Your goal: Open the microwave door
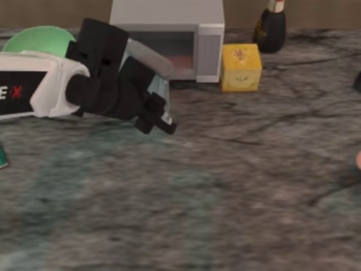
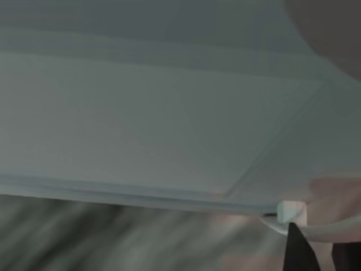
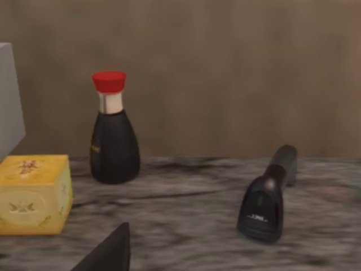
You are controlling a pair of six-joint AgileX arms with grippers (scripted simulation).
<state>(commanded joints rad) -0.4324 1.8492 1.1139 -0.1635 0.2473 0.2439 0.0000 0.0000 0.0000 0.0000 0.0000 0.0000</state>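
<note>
The silver-grey microwave (image 1: 169, 14) stands at the back of the table, left of centre. Its door (image 1: 153, 61) is swung out toward the front left, and the dark cavity (image 1: 175, 51) shows behind it. My left gripper (image 1: 159, 118) sits at the door's free edge, shut on the pale handle (image 2: 293, 212). In the left wrist view the door's window (image 2: 141, 124) fills most of the picture, and the left gripper (image 2: 321, 248) has the handle between its dark fingertips (image 2: 299, 251). Of the right gripper only one dark fingertip (image 3: 113, 254) shows, far from the microwave.
A yellow cube (image 1: 241, 66) stands just right of the microwave, with a dark soy-sauce bottle (image 1: 269, 28) with a red cap (image 3: 109, 81) behind it. A black handheld scanner (image 3: 268, 197) lies farther right. A green plate (image 1: 36, 40) sits at the back left, behind my left arm.
</note>
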